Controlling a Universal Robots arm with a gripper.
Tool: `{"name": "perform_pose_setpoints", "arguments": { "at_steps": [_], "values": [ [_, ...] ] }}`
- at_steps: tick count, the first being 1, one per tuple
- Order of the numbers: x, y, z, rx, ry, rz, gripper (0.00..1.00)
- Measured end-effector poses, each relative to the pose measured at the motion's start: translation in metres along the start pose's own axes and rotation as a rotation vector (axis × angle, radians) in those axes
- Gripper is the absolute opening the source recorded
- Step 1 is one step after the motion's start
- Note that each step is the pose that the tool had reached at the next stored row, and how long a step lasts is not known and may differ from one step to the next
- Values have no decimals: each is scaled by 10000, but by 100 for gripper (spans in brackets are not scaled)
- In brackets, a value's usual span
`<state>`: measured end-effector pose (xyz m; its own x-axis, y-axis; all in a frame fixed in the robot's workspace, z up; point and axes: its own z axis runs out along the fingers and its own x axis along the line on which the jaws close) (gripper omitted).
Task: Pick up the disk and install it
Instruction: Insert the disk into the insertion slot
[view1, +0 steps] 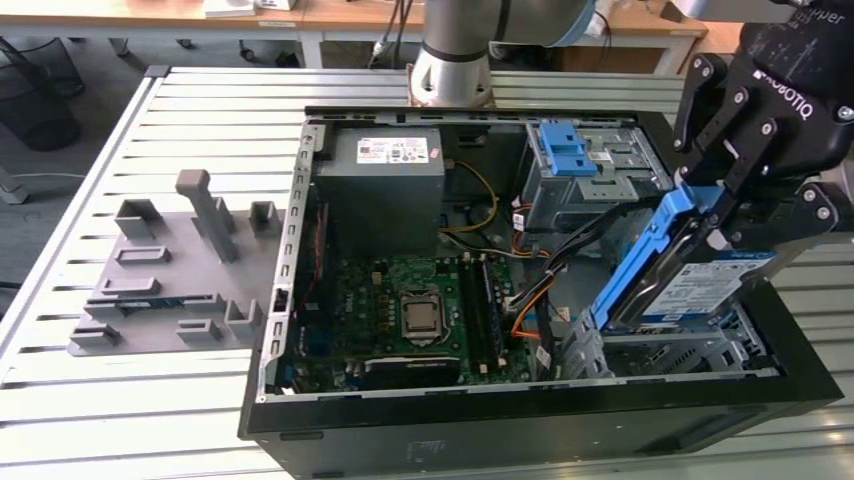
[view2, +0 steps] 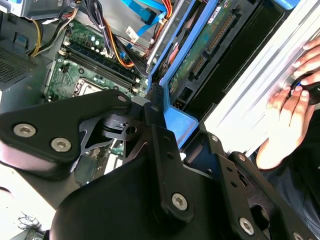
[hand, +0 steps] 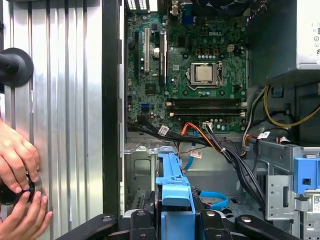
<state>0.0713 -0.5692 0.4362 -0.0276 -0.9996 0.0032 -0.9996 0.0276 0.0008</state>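
The tool (view1: 727, 222) pinches the tilted disk (view1: 705, 285) — lower edge hidden inside the case (view1: 534, 415).

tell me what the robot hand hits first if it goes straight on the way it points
Probably the metal drive cage just below the disk that the hand grips, though the gap is hard to judge.

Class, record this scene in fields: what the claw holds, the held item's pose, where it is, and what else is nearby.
Claw: shut on the disk, gripping its blue bracket
Disk pose: tilted, not yet seated
Disk place: over the drive bay, at the exterior view's right end of the case
Case: open, motherboard exposed
Nearby: a person's hands on the table beside the case
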Motion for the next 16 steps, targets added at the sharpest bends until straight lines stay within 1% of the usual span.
{"name": "perform_pose_setpoints", "arguments": {
  "at_steps": [16],
  "values": [
    [13, -2, 116, 0, 1, -26, 36]
  ]
}}
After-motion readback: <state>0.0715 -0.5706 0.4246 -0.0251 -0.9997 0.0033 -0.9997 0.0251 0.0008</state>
